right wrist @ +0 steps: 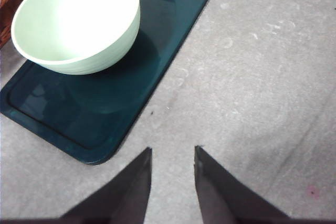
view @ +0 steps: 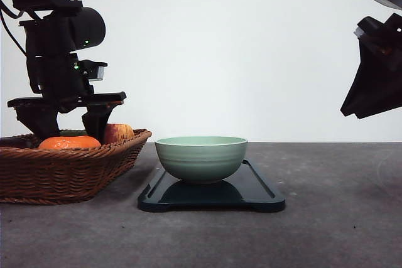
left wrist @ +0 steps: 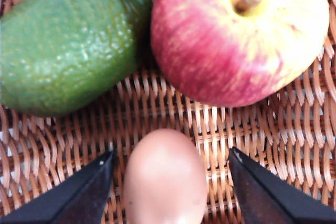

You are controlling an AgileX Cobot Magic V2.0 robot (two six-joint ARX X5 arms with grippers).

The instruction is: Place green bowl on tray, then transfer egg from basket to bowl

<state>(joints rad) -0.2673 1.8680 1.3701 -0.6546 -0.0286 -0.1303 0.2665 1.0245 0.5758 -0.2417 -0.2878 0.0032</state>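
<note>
The egg (left wrist: 165, 179) is seen lying on the weave of the basket (view: 75, 167), between the spread fingers of the left gripper (left wrist: 168, 192), neither finger touching it. An apple (left wrist: 239, 35) and an avocado (left wrist: 68, 40) lie just beyond it. The green bowl (view: 201, 158) stands on the tray (view: 257, 196), beside the basket. The right gripper (right wrist: 170, 182) is held apart above bare table (right wrist: 262, 77), its fingers parted and nothing between them.

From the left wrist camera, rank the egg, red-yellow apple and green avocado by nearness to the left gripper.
1. Pale brown egg, between the open left gripper's fingers.
2-3. Red-yellow apple and bumpy green avocado, beyond the egg on opposite sides; too close to call.
</note>
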